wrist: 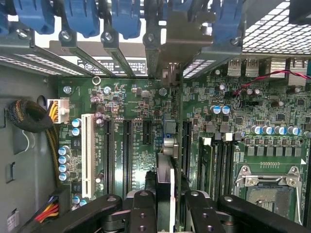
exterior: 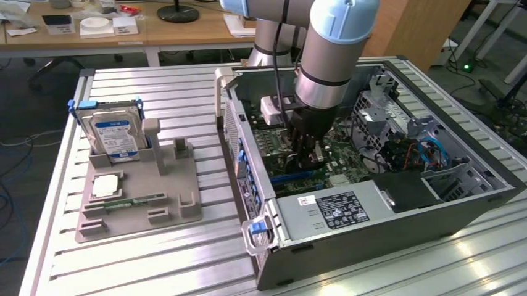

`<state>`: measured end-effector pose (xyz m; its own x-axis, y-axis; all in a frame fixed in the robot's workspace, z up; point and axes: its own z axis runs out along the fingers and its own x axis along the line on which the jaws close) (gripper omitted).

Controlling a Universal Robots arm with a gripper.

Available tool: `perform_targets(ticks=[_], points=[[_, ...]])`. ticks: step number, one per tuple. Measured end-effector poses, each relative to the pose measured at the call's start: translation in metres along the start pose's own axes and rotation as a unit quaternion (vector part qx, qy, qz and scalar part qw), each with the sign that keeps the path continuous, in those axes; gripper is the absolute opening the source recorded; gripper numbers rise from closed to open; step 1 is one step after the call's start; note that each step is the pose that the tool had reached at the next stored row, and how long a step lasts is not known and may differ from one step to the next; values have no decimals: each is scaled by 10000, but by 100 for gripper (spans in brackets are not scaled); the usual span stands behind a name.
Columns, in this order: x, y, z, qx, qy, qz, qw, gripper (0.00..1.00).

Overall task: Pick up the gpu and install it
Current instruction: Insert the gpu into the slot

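One hand (wrist: 167, 209) clamps gpu (wrist: 164, 171) edge-on over motherboard (wrist: 136, 97).

Desk (exterior: 165, 265): ribbed bare metal with a dull sheen. Computer case (exterior: 411, 229): matt grey sheet metal. Holder (exterior: 140, 209): matt grey plastic. Motherboard (wrist: 136, 97): glossy green. Claw (wrist: 167, 211): matt black. gpu (wrist: 164, 170): dark, smooth edge.

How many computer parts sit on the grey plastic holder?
3: a boxy hard drive with blue-white label standing upright, a pale square chip lying flat, a slim green memory stick beside it.
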<state>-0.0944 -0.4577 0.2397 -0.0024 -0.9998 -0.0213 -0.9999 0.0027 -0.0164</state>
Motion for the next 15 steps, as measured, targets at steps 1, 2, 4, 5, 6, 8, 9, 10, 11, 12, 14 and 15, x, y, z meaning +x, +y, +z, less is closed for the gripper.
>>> perform_targets(ticks=[1,2,4,5,6,8,9,10,11,12,14,15], points=[[0,0,1,0,0,0,10000,27],[0,0,6,0,-2,0,10000,27],[0,1,22,0,-3,0,10000,27],[1,1,31,0,-4,0,10000,27],[1,1,37,0,-5,0,10000,27],[1,1,46,0,-6,0,10000,27],[1,1,48,-1,-5,0,10000,27],[1,1,48,-1,-5,0,10000,27],[1,1,50,0,-6,0,10000,27],[1,1,50,0,-6,0,10000,27],[1,1,50,0,-6,0,10000,27],[1,1,53,0,-7,0,10000,27]])
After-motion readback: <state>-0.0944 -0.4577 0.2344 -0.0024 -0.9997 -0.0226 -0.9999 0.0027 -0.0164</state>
